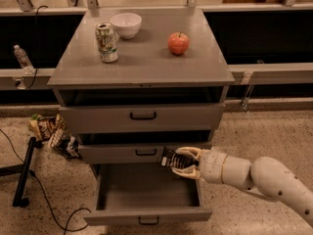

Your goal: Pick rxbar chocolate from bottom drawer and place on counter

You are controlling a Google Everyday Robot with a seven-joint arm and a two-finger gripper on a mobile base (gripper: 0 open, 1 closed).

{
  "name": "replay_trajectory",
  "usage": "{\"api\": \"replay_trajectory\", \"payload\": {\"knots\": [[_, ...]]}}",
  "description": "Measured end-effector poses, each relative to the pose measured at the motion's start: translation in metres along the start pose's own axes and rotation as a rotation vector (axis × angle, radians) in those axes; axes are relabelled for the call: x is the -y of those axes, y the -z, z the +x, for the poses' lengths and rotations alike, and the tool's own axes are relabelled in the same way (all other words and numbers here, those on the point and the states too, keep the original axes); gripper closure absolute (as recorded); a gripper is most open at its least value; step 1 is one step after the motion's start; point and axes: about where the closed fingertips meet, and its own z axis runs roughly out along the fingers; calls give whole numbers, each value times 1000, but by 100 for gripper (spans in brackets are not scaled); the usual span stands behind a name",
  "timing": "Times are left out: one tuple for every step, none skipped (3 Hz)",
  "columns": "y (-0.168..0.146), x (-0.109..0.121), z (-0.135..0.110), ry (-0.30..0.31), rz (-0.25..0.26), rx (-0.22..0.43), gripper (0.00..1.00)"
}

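Note:
The bottom drawer [146, 214] is pulled open and its inside looks bare. My gripper [183, 162] reaches in from the right, above the drawer's right rear, and is shut on the rxbar chocolate [171, 159], a black wrapper held in the air in front of the middle drawer. The counter [146, 58] is the grey top of the cabinet, well above the gripper.
On the counter stand a can [106, 43], a white bowl [125, 24] and a red apple [178, 43]. Snack bags [51, 133] lie on the floor left of the cabinet, beside a black stand leg [23, 173] and cable. A water bottle [22, 58] stands at the left.

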Motion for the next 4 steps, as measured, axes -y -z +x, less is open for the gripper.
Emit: {"api": "replay_trajectory", "payload": {"knots": [[1, 4, -5, 6, 3, -5, 100], [11, 43, -44, 57, 33, -52, 100], [26, 95, -97, 111, 32, -129, 100], [38, 141, -157, 196, 11, -199, 100]]}}
